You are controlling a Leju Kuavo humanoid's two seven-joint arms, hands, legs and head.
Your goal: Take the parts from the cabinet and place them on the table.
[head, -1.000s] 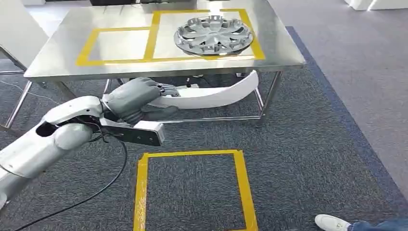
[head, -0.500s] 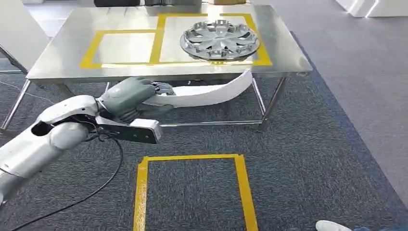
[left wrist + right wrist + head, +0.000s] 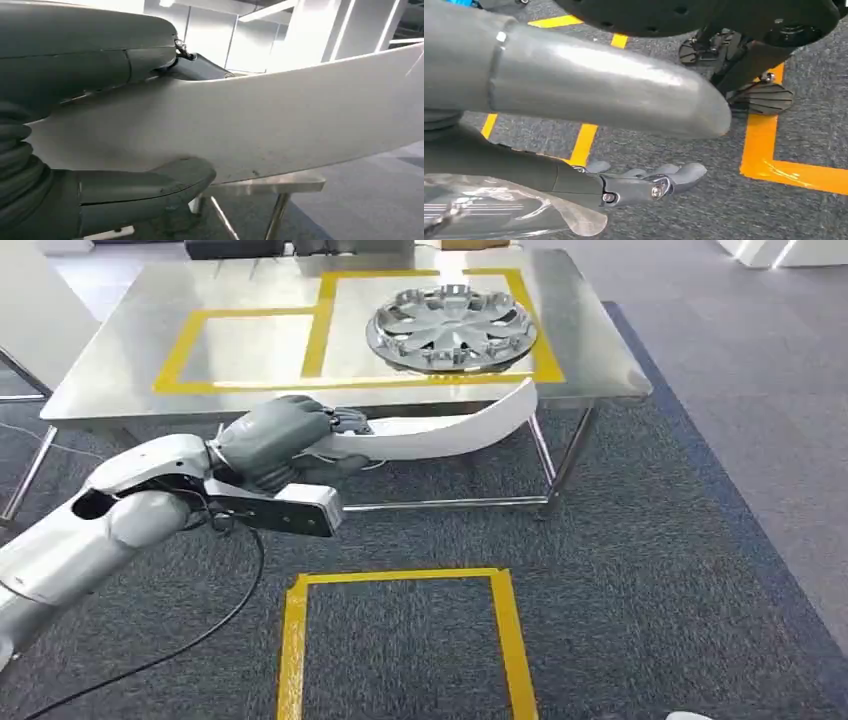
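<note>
Head view, read left to right: the left hand (image 3: pixel 280 440) is seen gripping one end of the long curved white part (image 3: pixel 440 430), which is carried level with the near edge of the table (image 3: pixel 120 360) and in front of it, its far tip rising near the near right corner. On the table two yellow tape squares are marked; the left square (image 3: pixel 250 345) is bare, while the silver wheel cover (image 3: pixel 450 325) lies in the right square, overlapping its near line.

Left wrist view: the thumb (image 3: pixel 150 187) is pressed under the white part and the fingers (image 3: pixel 100 55) are laid over it, so the hold is judged firm but far from the part's middle.

Right wrist view: the right hand (image 3: pixel 634 185) hangs over the carpet, fingers loosely extended, nothing gripped; a clear plastic film is seen beside it.

Judged step: placing. The part should be lifted above the table's near edge before being advanced, or the tip may be caught on the edge. It should be steered toward the left square and kept apart from the wheel cover. Because of the end grip, sag or swing of the free end is to be expected; slow motion is advised.
</note>
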